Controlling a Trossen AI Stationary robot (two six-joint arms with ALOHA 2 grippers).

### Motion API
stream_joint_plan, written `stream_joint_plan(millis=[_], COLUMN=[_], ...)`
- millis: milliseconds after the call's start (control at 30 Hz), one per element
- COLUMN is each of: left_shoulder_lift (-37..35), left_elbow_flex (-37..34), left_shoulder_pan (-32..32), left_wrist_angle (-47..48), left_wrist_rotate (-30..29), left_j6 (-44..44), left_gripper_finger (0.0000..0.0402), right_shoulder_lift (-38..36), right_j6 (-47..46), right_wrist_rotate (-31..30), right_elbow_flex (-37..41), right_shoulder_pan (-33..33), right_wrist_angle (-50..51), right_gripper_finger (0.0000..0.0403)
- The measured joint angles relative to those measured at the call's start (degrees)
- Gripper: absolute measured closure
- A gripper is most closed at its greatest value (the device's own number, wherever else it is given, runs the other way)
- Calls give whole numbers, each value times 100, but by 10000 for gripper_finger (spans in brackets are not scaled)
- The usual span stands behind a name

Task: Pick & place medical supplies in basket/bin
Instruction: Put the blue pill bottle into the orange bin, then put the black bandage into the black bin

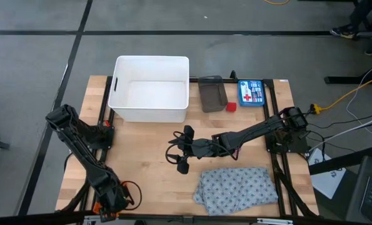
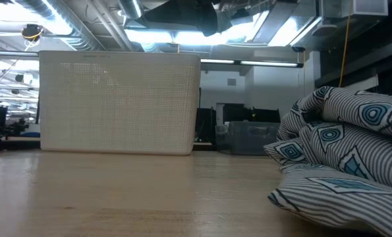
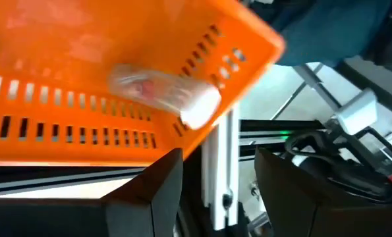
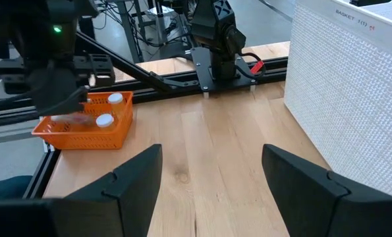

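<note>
Wooden tabletop (image 1: 148, 150) fills our view from above. At its near left corner our left gripper (image 3: 215, 178) hovers just beside the orange basket (image 4: 84, 125), fingers spread and empty. We count three white-capped items (image 4: 105, 120) already lying in the basket. Further along stands the white tub (image 1: 151, 87). Our right gripper (image 1: 180, 152) reaches over mid-table, fingers parted with nothing between them. Still outside the basket, we judge: a dark tray (image 1: 212, 94), a red block (image 1: 231, 107), a blue kit (image 1: 251, 92) and the patterned cloth (image 1: 236, 186).
</note>
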State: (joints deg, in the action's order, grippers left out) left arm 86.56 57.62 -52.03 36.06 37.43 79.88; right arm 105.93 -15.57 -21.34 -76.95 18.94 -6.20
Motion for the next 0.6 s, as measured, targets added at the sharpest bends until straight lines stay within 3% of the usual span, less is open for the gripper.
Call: stream_joint_plan(millis=[433, 600], left_shoulder_lift=[0, 0], left_elbow_flex=[80, 80], left_shoulder_pan=[0, 109], left_wrist_angle=[172, 170], left_wrist_rotate=[-120, -461], left_j6=[-369, -830], left_gripper_finger=[214, 214], right_shoulder_lift=[0, 0], right_j6=[0, -1], right_wrist_rotate=[1, 2], right_elbow_flex=[0, 0], right_shoulder_pan=[0, 2], right_wrist_angle=[-2, -2], right_gripper_finger=[140, 140])
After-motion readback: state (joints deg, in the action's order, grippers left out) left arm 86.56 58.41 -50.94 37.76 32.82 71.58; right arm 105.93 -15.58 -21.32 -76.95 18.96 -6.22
